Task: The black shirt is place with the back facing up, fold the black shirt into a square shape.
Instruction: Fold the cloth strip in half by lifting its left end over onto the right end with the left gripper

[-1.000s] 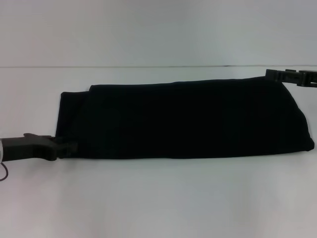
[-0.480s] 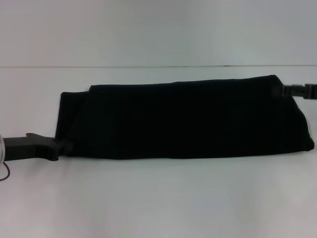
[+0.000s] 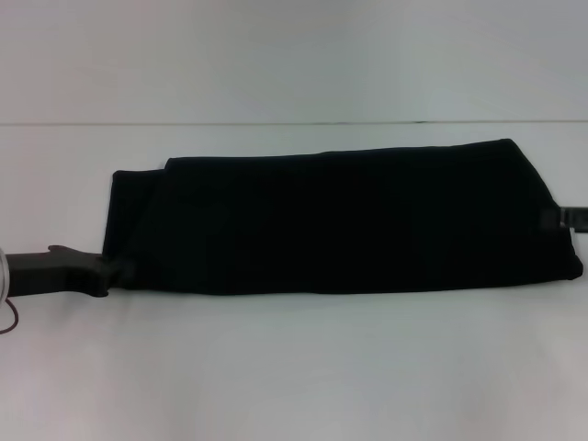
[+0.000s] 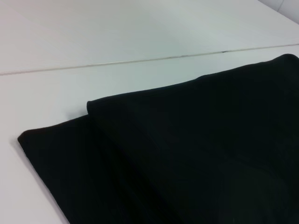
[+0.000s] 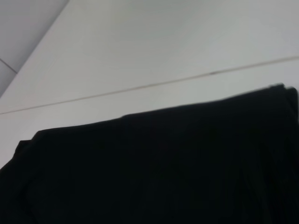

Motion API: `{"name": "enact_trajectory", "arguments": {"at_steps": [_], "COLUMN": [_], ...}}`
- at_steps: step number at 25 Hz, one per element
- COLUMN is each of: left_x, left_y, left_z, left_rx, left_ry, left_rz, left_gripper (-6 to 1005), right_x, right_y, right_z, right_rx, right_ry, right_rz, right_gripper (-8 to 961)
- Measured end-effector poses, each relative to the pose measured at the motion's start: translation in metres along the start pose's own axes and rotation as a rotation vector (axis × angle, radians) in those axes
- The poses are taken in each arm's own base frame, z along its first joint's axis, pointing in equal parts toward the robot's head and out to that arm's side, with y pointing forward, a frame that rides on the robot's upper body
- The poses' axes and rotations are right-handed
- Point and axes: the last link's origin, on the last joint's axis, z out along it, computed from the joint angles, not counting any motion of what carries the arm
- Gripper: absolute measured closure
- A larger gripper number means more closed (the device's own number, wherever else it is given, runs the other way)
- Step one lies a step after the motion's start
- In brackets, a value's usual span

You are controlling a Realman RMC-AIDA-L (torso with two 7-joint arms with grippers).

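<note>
Moved since earlier: right end effector (image 3: 562, 219) has slid from the shirt's far right corner down along its right edge and now shows only as a sliver at the frame's border; left end effector (image 3: 118, 273) has barely shifted at the near left corner.
Thing: black shirt (image 3: 340, 220), already folded into a long band, lying flat on the white bench (image 3: 294, 367).
Handling (judged): soft, limp, light; layered fabric will sag and its plies can slip apart, so a pinch should take every layer at a corner or along a short edge.
Where to hold (judged): the two corners of one short end, so that end can be carried over toward the other.
Long axis: side to side across the bench, the right end sitting slightly farther back than the left.
Layers: at the left end a lower ply (image 4: 51, 154) sticks out past the upper fold, plainest in the left wrist view.
Left end effector: touching the shirt's near left corner; whether its fingers are parted or pinching cloth, I cannot tell.
Right end effector: at the shirt's right edge, mostly out of view; its state I cannot tell.
Beyond the shirt: a thin seam line (image 3: 294, 123) runs across the bench behind it.
</note>
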Motion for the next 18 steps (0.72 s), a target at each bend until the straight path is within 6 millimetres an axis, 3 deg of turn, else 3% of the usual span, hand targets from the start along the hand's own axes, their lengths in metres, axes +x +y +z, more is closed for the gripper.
{"name": "enact_trajectory", "arguments": {"at_steps": [7, 18], "left_x": [0.001, 0.005], "left_y": [0.000, 0.000], "left_z": [0.001, 0.003], "left_rx": [0.002, -0.004], "left_ry": [0.001, 0.002], "left_rz": [0.002, 0.007], "left_gripper": [997, 996], "right_x": [0.023, 0.032], "right_y": [-0.013, -0.019], "right_z": [-0.007, -0.002], "right_rx": [0.023, 0.047], "right_ry": [0.007, 0.013], "right_rz": [0.074, 0.104], "right_gripper": [39, 42]}}
